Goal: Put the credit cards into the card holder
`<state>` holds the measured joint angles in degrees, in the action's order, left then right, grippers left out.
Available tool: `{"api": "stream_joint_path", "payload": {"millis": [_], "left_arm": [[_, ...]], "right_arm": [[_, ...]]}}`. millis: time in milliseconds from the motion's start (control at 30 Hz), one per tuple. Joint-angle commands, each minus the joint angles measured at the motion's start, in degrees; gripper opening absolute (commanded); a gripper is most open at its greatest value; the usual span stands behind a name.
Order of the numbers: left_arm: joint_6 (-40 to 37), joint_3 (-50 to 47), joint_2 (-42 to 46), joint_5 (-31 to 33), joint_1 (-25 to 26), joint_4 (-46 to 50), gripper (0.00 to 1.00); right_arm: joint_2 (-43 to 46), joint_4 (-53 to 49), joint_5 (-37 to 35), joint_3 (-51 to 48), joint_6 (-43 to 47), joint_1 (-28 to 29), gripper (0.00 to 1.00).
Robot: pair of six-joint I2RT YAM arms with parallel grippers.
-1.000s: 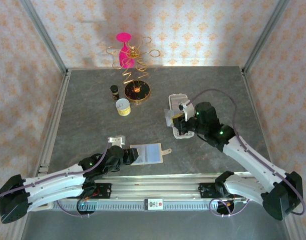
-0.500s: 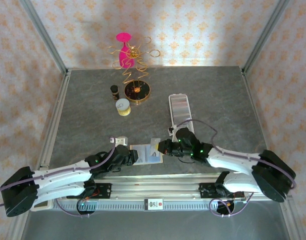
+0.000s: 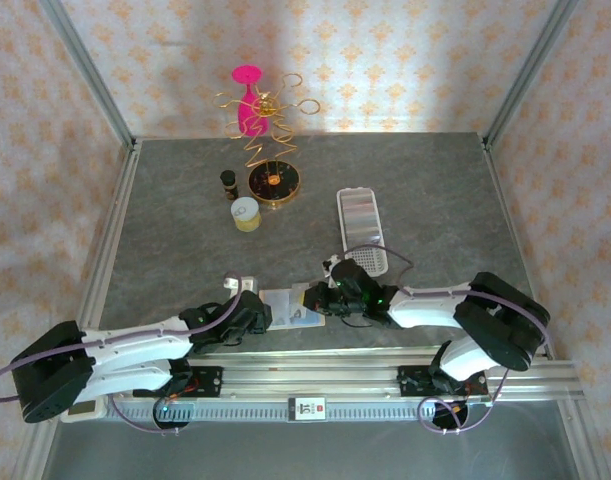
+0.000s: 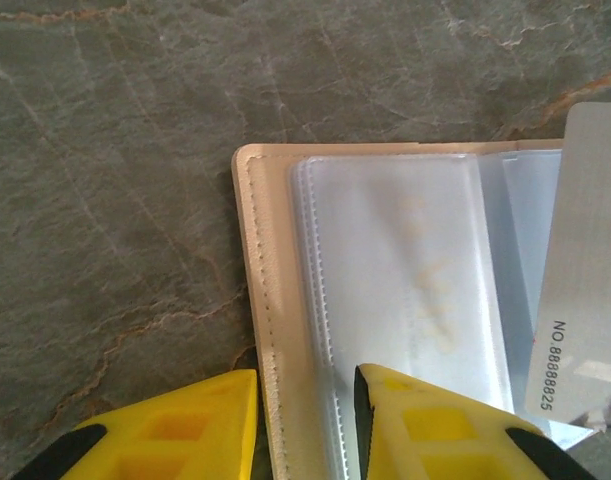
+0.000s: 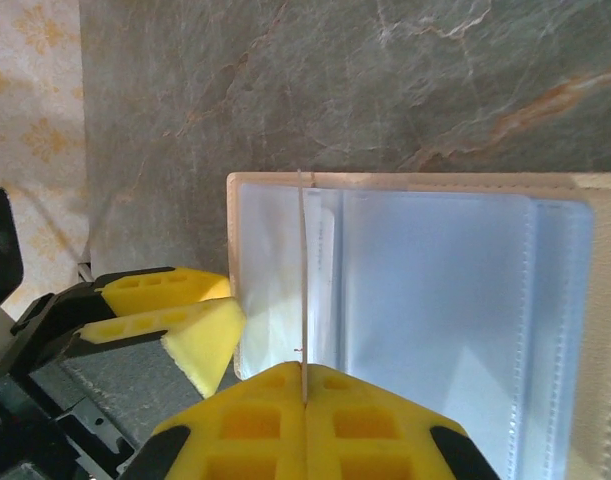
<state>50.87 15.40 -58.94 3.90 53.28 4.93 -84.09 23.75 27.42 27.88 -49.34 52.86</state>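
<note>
Left wrist view: one card, long axis along the seams of one wallet, pinched by right gripper; left gripper parted.

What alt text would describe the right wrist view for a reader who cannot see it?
The right gripper is shut on a thin card, seen edge-on, over an open beige wallet with clear sleeves. The wallet lies on a grey stone table, and the yellow left gripper sits at its edge.
</note>
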Motion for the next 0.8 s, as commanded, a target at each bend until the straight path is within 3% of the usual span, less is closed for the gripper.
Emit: {"api": "stream_joint_path", "payload": {"millis": [0, 767], "left_arm": [[-0.7, 0.9, -0.9, 0.7, 0.4, -0.3, 0.30], [-0.2, -0.5, -2.5, -0.8, 0.5, -1.9, 0.19]], "right_arm": [[-1.0, 2.6, -1.3, 1.3, -0.4, 0.5, 0.00], [-2.8, -2.2, -3.5, 1.1, 1.3, 1.5, 0.00]]}}
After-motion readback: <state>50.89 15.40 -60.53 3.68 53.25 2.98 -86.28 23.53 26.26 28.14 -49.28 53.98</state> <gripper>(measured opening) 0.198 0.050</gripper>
